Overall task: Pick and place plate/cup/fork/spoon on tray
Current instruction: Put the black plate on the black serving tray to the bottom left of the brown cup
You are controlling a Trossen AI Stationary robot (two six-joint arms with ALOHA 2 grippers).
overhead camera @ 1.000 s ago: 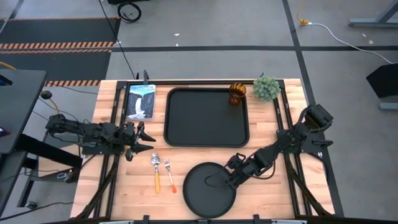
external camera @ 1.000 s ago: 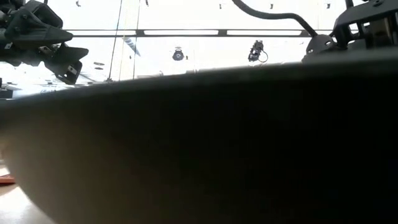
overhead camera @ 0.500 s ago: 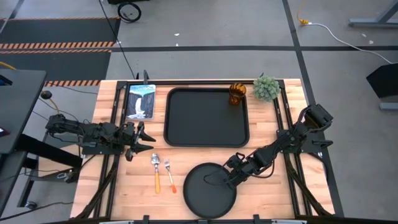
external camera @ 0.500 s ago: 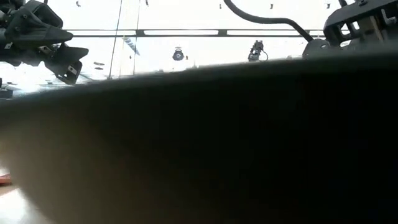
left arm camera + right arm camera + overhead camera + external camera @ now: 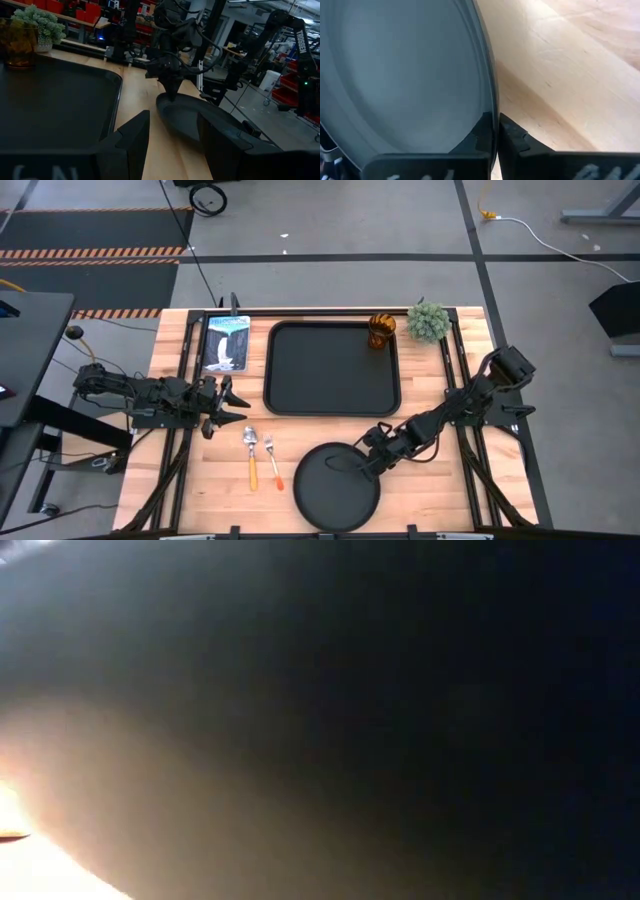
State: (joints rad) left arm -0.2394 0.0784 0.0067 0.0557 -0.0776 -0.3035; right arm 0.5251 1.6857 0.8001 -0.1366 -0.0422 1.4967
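Note:
The round black plate (image 5: pixel 337 486) lies near the table's front edge, with my right gripper (image 5: pixel 364 464) shut on its far right rim. It fills the low view as a dark blur (image 5: pixel 400 690). The black tray (image 5: pixel 332 367) sits at the table's middle. The amber cup (image 5: pixel 381 330) stands upright in the tray's far right corner. The spoon (image 5: pixel 250 452) and the fork (image 5: pixel 271 460) lie flat on the wood, left of the plate. My left gripper (image 5: pixel 238 402) waits open, left of the tray. My right gripper pinches the plate's rim (image 5: pixel 489 95) on its far right side. One finger is on the plate's inner side and one finger (image 5: pixel 516 138) is outside the edge. The fingers slant down from the table's right. I cannot tell whether the plate is clear of the table.
A picture card (image 5: pixel 226 342) lies left of the tray at the far edge. A small potted plant (image 5: pixel 428 322) stands at the far right, beside the cup. Bare wood lies between the tray and the plate.
My right gripper has shut on the plate's rim. In the low view the plate's dark body has risen from the lower part of the picture until it covers all of it.

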